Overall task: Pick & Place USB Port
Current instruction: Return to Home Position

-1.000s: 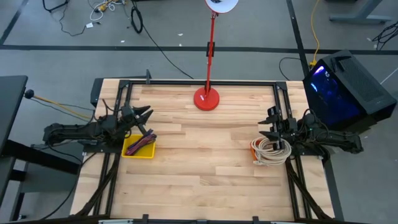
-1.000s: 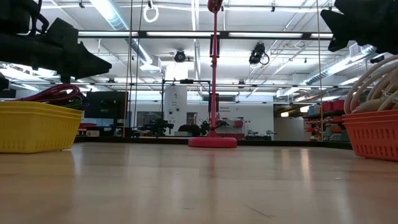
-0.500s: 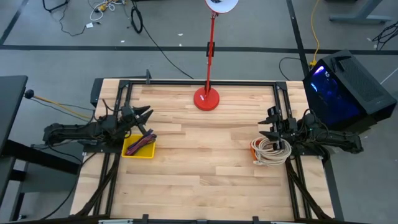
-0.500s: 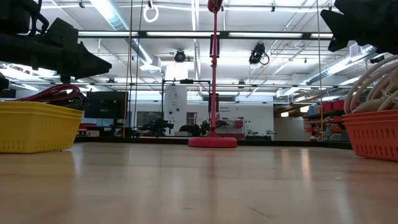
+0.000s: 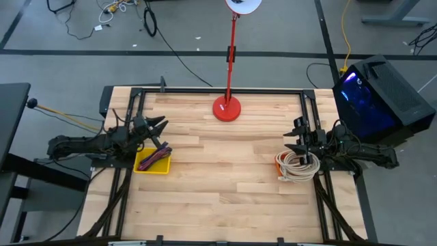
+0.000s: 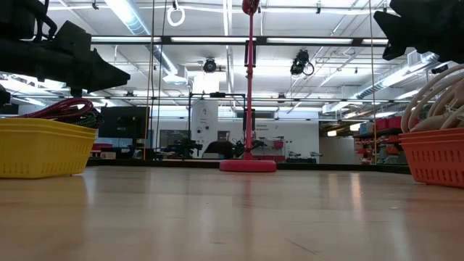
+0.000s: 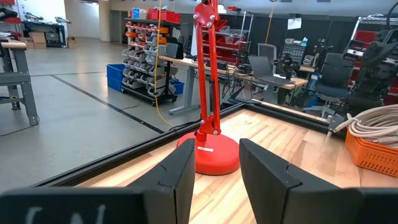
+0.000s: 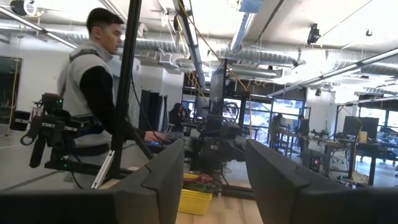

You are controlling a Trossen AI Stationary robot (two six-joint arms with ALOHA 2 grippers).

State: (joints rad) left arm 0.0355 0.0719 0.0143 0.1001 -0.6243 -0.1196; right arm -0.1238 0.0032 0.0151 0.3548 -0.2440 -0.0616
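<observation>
A yellow basket [image 5: 151,162] with red and purple cables [image 5: 156,156] stands on the table at the left; it also shows in the low view [image 6: 40,147]. An orange basket [image 6: 436,156] with coiled white cables [image 5: 295,166] stands at the right. My left gripper [image 5: 160,126] is open and empty, hanging above the yellow basket's far edge; its fingers stand apart in the left wrist view [image 7: 214,168]. My right gripper [image 5: 291,135] is open and empty above the far edge of the orange basket; its fingers stand apart in the right wrist view [image 8: 214,171].
A red lamp stand [image 5: 226,108] rises from its round base at the middle of the table's far edge. A black frame [image 5: 225,90] runs along the table's edges. A person [image 8: 93,93] stands beyond the table's left side. Bare wood lies between the two baskets.
</observation>
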